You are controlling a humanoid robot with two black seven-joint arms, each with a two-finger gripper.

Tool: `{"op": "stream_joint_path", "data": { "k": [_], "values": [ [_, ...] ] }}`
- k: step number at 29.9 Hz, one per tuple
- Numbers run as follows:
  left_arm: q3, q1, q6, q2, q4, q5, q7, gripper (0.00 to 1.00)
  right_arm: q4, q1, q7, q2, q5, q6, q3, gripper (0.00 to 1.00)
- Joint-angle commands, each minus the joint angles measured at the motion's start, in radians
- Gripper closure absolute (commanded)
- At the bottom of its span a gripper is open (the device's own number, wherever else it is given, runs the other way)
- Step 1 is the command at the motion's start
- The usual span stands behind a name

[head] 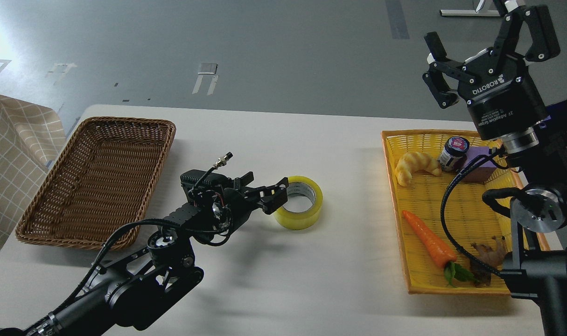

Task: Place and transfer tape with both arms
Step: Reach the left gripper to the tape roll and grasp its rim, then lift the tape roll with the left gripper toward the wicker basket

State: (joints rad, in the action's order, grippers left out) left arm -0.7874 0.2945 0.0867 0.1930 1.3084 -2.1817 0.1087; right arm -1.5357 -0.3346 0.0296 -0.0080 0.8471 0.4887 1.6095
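The tape [299, 202], a glossy translucent yellow ring with a grey-white core, lies flat on the smooth white table [283, 280], with bare surface all around it. A woven brown wicker basket [96, 179] lies to the left, a yellow slatted tray [456, 205] to the right. The left gripper [264, 191] reaches the roll's left rim, one finger apparently over it, though its grip is unclear. The right gripper [484, 39] hangs spread open, high above the tray's far end.

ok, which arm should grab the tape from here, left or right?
Left. Its tool is already at the tape on the table, one finger at the left rim. The right tool is open, raised high above the yellow basket, well away from the roll.
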Motion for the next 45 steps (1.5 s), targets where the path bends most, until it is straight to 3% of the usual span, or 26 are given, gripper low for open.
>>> {"op": "stream_joint_path", "data": {
  "k": [1, 20, 37, 40, 42, 43, 44, 45],
  "values": [
    [0.0, 0.006, -0.004, -0.004, -0.027, 0.0, 0.003, 0.02, -0.003, 0.009, 0.0, -0.001, 0.001, 0.0, 0.001, 0.0],
    [0.088, 0.074, -0.005, -0.033, -0.064, 0.0, 0.023, 0.02, -0.012, 0.037, 0.001, -0.027, 0.0, 0.0, 0.006, 0.0],
    [0.197, 0.146, -0.056, -0.098, -0.215, 0.0, 0.025, 0.03, 0.0, 0.065, 0.001, -0.061, 0.001, 0.0, 0.03, 0.0],
    [0.232, 0.16, -0.064, -0.087, -0.221, 0.0, 0.025, 0.19, 0.002, 0.065, 0.001, -0.061, 0.0, 0.0, 0.03, 0.0],
    [0.241, 0.172, -0.064, -0.083, -0.23, 0.0, 0.025, 0.37, 0.002, 0.066, 0.001, -0.061, 0.001, 0.0, 0.032, 0.0],
    [0.241, 0.172, -0.064, -0.083, -0.23, 0.0, 0.025, 0.37, 0.002, 0.066, 0.001, -0.061, 0.001, 0.0, 0.032, 0.0],
    [0.24, 0.176, -0.064, -0.083, -0.245, 0.0, 0.025, 0.48, 0.002, 0.066, 0.001, -0.061, 0.001, 0.0, 0.032, 0.0],
    [0.24, 0.178, -0.062, -0.081, -0.254, 0.0, 0.025, 0.53, 0.0, 0.066, 0.001, -0.061, 0.001, 0.0, 0.032, 0.0]
  ]
}}
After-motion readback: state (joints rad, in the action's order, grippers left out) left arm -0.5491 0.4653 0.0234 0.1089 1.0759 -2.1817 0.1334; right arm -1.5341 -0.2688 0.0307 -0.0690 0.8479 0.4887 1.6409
